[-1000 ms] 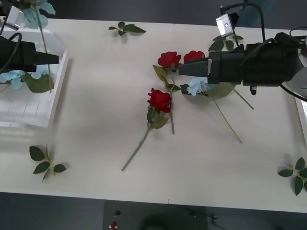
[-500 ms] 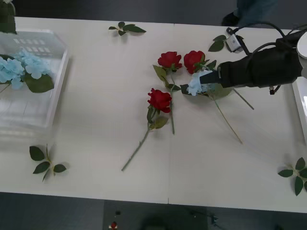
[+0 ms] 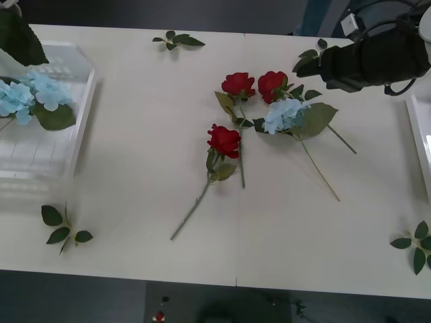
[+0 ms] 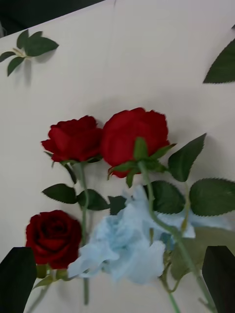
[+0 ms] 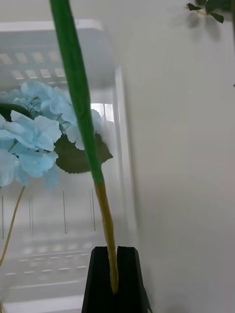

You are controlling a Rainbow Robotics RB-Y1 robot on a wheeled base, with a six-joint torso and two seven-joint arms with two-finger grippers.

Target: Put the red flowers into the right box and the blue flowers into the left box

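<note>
Roses [image 3: 238, 84], three in all, are laid mid-frame on the bench [image 3: 135, 202], with a blue flower [image 3: 283, 116] touching the right-hand one. More blue flowers [image 3: 30, 94] are seen in the left box [image 3: 74, 145] at upper left; the right box [image 3: 419, 145] is cut by the right edge. A green stem [image 5: 78, 102] is pinched in the closed left tool [image 5: 115, 279] over the left box. The right tool [image 4: 117, 279] is spread wide and empty above the roses and blue flower. Leaf sprigs [image 3: 64, 229] are scattered about.
</note>
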